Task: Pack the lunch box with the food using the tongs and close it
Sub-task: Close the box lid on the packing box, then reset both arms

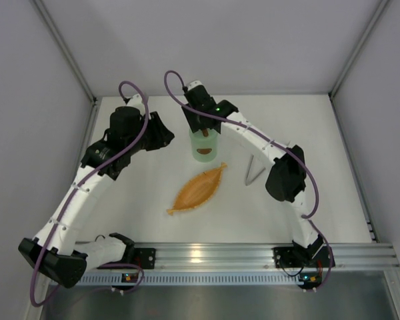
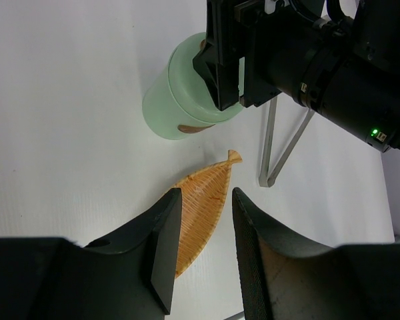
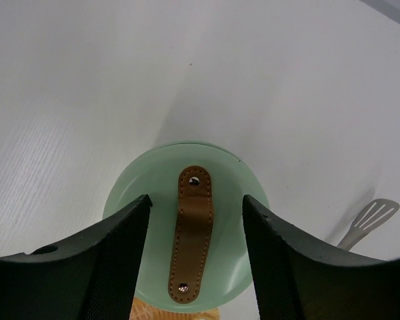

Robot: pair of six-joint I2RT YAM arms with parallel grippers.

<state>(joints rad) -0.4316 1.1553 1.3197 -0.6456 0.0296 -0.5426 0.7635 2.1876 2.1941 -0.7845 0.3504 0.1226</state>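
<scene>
The mint-green lunch box (image 1: 203, 148) stands upright behind the tray, its round lid (image 3: 230, 200) on top with a brown leather strap (image 3: 193, 233) across it. Directly above the lid hangs my right gripper (image 3: 197, 198), open, one finger on each side of the strap and neither touching it. Left of the box, my left gripper (image 2: 207, 197) is open with nothing between its fingers. The silver tongs (image 1: 255, 171) lie flat on the table right of the tray, also in the left wrist view (image 2: 280, 150). No food shows in any view.
An orange leaf-shaped woven tray (image 1: 199, 189) lies bare in front of the lunch box and shows below my left fingers (image 2: 200, 207). White walls close the table at the back and sides. A metal rail (image 1: 253, 257) runs along the near edge.
</scene>
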